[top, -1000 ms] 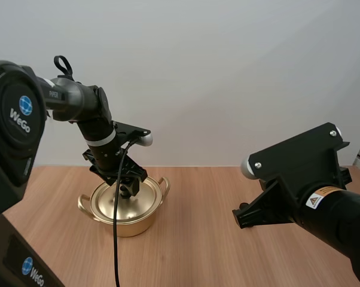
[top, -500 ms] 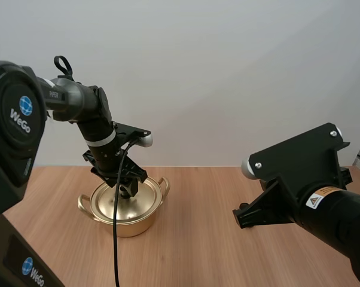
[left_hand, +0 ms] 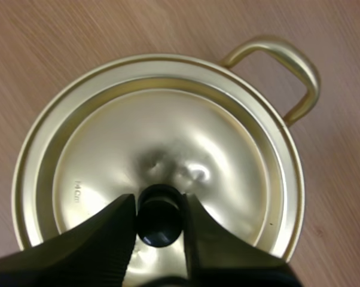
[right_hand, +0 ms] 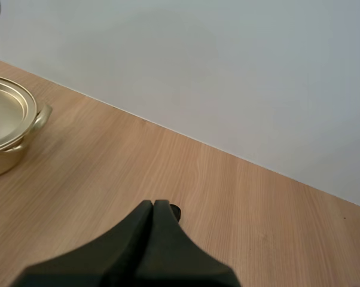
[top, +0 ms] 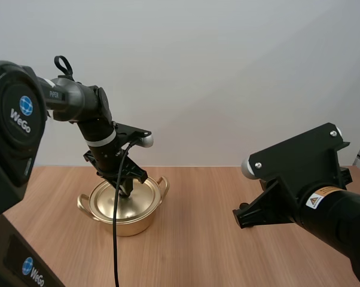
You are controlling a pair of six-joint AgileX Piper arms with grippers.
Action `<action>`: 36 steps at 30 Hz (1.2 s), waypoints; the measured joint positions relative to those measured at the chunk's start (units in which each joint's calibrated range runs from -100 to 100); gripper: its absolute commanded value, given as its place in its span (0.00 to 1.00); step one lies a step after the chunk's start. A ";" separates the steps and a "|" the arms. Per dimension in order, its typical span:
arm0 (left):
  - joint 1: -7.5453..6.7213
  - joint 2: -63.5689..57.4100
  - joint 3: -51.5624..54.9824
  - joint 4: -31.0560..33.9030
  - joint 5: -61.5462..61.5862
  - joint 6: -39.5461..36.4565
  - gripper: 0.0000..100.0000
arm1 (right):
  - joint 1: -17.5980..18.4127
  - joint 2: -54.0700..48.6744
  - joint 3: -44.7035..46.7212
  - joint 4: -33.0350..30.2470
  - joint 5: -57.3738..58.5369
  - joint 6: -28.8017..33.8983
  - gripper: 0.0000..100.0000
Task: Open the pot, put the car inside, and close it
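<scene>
One pot [top: 127, 226] sits on the table [top: 216, 245] with its one lid [left_hand: 186, 137] on. The left gripper [left_hand: 158, 203] is clamped on the lid's black knob [left_hand: 158, 218]. The right gripper [right_hand: 152, 207] hangs well off to the side, fingers pressed together, holding nothing.

The place looked like a robotics lab bench. Two black robot arms reached over a plain wooden tabletop [top: 216, 257]: the left arm [top: 78, 103], beside black housing with a round WeGo logo [top: 20, 113], and the right arm [top: 338, 218], carrying a yellow warning sticker [top: 315, 200]. A plain pale wall [top: 228, 72] rose from the tabletop's far edge. Toward the far left corner sat one household piece, a gold pot [top: 131, 224] under its lid [top: 147, 194].
</scene>
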 measured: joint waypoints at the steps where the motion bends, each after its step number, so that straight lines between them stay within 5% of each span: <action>1: 0.00 0.00 0.00 0.00 0.00 0.12 0.00 | 0.00 0.00 0.00 0.00 0.00 0.00 0.00; 20: 0.00 -3.92 -0.13 -3.17 -4.92 0.24 0.00 | 0.00 0.00 0.00 -0.16 0.00 0.00 0.00; 29: 0.00 -14.35 -6.12 -4.33 -7.83 0.03 0.00 | 0.00 0.00 0.00 -0.16 0.00 0.00 0.00; 36: 0.00 -27.72 -8.91 -11.20 -22.28 -0.06 0.00 | 0.00 0.13 0.00 0.21 0.00 0.00 0.00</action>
